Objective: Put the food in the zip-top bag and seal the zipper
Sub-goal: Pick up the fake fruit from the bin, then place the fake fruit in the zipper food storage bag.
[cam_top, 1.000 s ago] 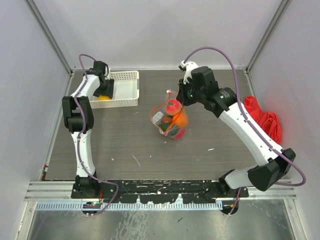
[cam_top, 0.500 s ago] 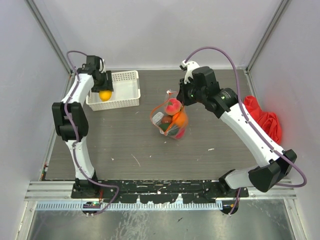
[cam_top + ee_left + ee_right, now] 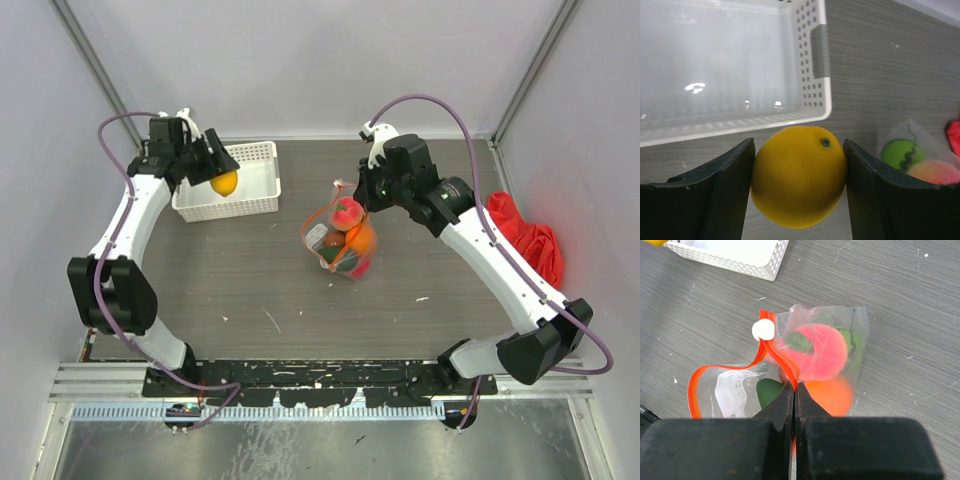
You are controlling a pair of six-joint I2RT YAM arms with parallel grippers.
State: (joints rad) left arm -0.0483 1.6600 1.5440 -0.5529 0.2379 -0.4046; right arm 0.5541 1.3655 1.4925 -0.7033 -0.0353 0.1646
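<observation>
My left gripper point(image 3: 222, 178) is shut on a yellow toy fruit point(image 3: 798, 175), held above the front edge of the white basket point(image 3: 255, 185); the fruit also shows in the top view point(image 3: 225, 182). The clear zip-top bag point(image 3: 340, 240) stands mid-table holding a peach-pink fruit point(image 3: 820, 351), an orange one point(image 3: 832, 395), a dark green one point(image 3: 769, 391) and a light green one point(image 3: 900, 153). My right gripper point(image 3: 794, 390) is shut on the bag's orange-red zipper strip point(image 3: 777, 355), holding its mouth open. The white slider tab point(image 3: 763, 330) sits at the strip's far end.
A red cloth point(image 3: 528, 240) lies at the right edge of the table. The white lattice basket point(image 3: 730, 65) sits at the back left. Grey walls close in the back and sides.
My left arm has lifted the yellow fruit out of the basket and swung it right, toward the bag. The right gripper and the bag have stayed put.
</observation>
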